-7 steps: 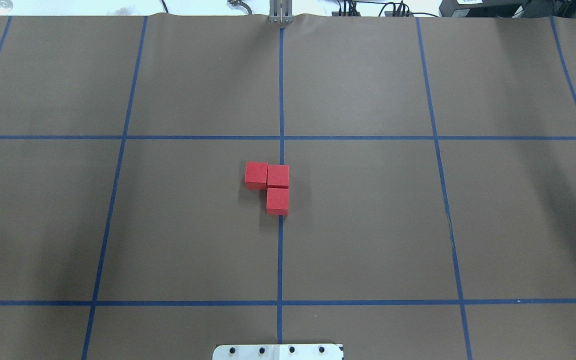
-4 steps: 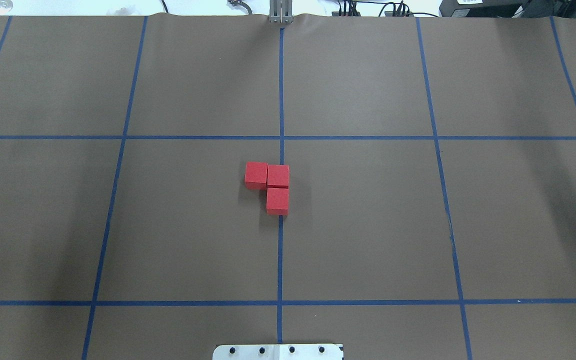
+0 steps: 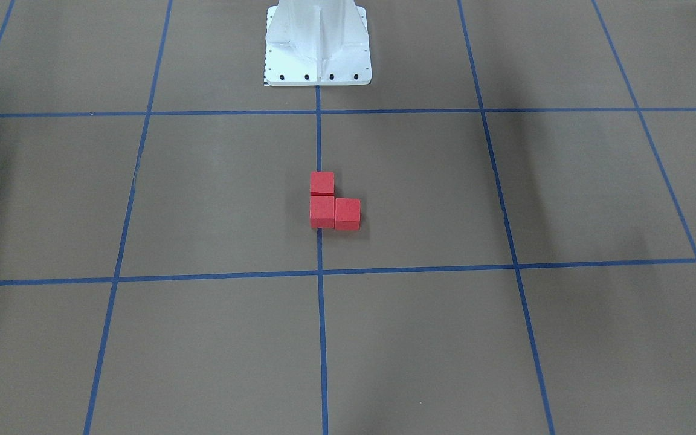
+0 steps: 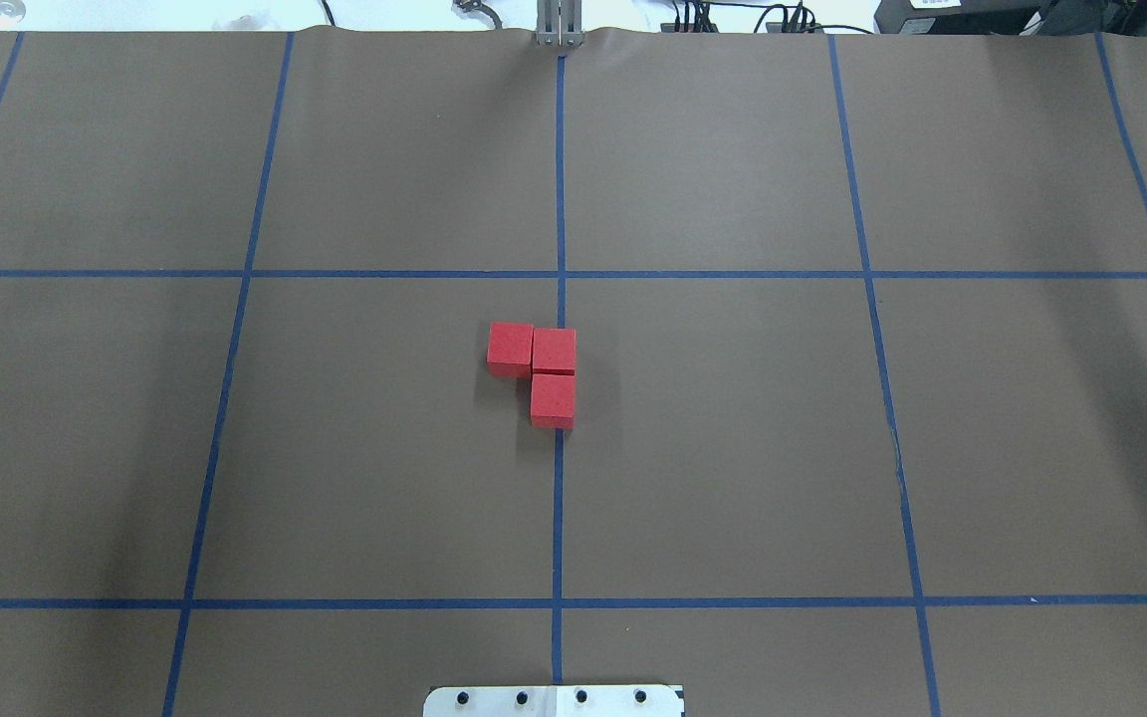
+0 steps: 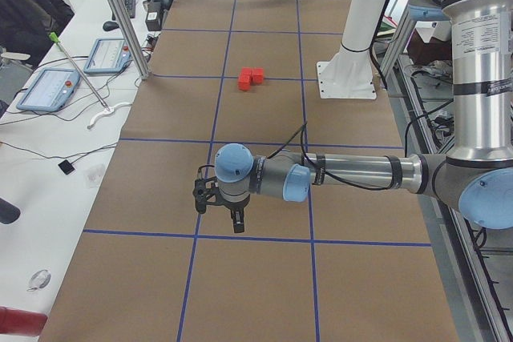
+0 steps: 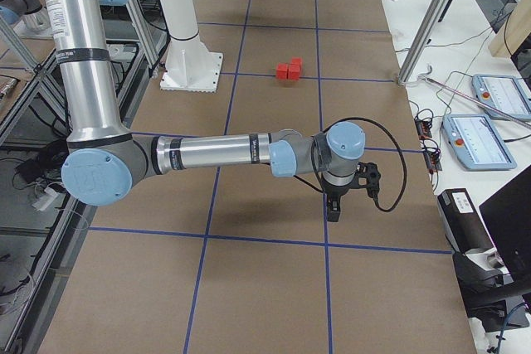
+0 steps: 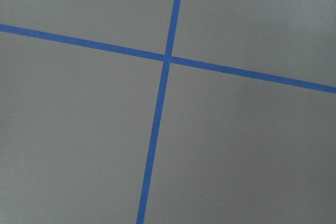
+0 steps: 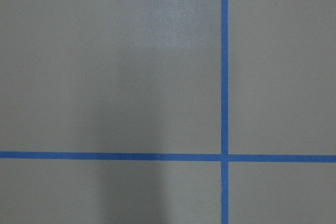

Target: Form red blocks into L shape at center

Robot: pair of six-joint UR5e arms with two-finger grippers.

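Note:
Three red blocks (image 4: pixel 554 351) lie touching in an L on the brown floor at the center (image 4: pixel 559 478), on the middle blue tape line. Two sit along the line (image 4: pixel 552 400) and one sticks out to the overhead view's left (image 4: pixel 510 349). They also show in the front view (image 3: pixel 322 211) and both side views (image 5: pixel 250 78) (image 6: pixel 289 69). My left gripper (image 5: pixel 220 218) hangs far from them over a grid crossing. My right gripper (image 6: pixel 353 198) hangs far off at the other end. Both show only in side views, and both are open.
The white metal base (image 4: pixel 554 700) stands at the near edge on the middle line. Aluminium posts (image 5: pixel 120 18) (image 6: pixel 436 18) and benches with tablets (image 5: pixel 50 90) (image 6: pixel 481 138) flank the far side. Both wrist views show only brown floor and blue tape.
A dark bit of the right arm at the overhead view's right edge has moved out of view. The three red blocks have not moved.

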